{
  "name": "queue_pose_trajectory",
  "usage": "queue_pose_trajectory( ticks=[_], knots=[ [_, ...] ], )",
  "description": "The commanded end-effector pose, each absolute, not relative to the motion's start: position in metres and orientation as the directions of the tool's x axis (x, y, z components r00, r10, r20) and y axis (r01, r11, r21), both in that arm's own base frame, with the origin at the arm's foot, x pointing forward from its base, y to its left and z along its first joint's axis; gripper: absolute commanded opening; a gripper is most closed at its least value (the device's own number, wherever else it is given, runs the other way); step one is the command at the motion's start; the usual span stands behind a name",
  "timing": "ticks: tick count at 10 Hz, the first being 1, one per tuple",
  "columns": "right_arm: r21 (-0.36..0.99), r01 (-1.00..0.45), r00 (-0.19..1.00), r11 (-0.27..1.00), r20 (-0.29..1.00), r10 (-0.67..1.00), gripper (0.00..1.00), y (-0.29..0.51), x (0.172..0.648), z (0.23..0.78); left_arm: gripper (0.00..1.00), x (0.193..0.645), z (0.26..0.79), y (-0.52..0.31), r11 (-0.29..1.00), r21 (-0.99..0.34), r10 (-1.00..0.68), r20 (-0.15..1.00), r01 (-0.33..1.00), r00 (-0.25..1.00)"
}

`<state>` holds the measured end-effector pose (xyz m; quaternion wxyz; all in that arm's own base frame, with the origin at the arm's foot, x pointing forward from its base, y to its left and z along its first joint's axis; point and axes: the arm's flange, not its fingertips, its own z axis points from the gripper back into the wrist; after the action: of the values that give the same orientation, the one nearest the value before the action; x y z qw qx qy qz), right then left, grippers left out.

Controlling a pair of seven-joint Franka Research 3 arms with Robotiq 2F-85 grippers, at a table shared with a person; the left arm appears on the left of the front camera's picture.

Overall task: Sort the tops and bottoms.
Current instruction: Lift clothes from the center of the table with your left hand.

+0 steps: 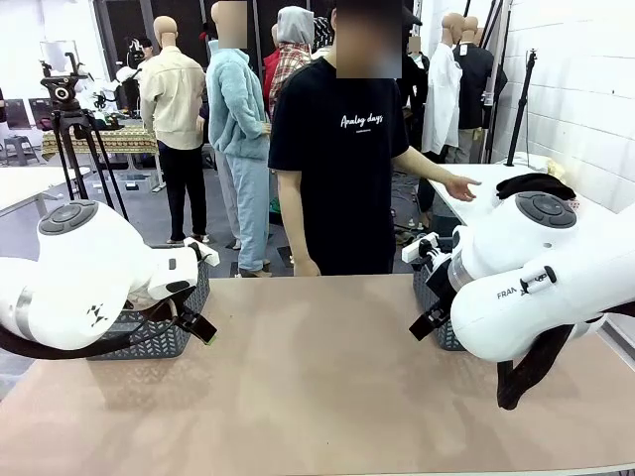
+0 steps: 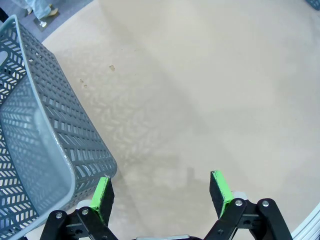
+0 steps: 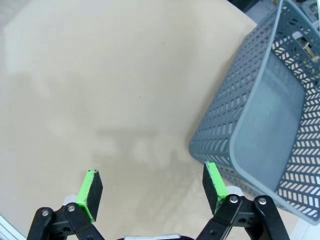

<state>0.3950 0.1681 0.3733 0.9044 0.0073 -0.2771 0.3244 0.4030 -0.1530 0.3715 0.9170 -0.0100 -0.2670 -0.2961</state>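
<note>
A bare tan counter [image 1: 317,387] carries 2 grey plastic baskets with slotted, herringbone-patterned walls. 1 basket [image 1: 149,342] stands near the counter's far left corner, the other basket [image 1: 444,335] near its far right edge, well apart from the first. Behind the counter's far edge stands a person [image 1: 342,169] in a black T-shirt with white script. Farther back on the left, a black tripod [image 1: 84,144] holds a camera [image 1: 62,89]. A white table [image 1: 476,198] stands at the right by a white brick wall [image 1: 585,89].

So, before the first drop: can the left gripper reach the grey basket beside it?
Probably yes: the left gripper, open, hangs right next to the basket, with nothing between them.
</note>
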Motion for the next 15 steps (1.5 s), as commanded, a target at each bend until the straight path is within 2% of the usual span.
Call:
queue_pose_trajectory(
  ticks=[1,15],
  knots=[
    [-0.164,-0.589,0.638,0.792,0.507,0.58,1.0,0.1678,0.3951,0.3733,1.0,0.4035,0.3715,-0.1516,0.826,0.138,-0.535,0.496,0.546,0.684],
    [-0.164,-0.589,0.638,0.792,0.507,0.58,1.0,0.1678,0.3951,0.3733,1.0,0.4035,0.3715,-0.1516,0.826,0.138,-0.535,0.496,0.546,0.684]
  ],
)
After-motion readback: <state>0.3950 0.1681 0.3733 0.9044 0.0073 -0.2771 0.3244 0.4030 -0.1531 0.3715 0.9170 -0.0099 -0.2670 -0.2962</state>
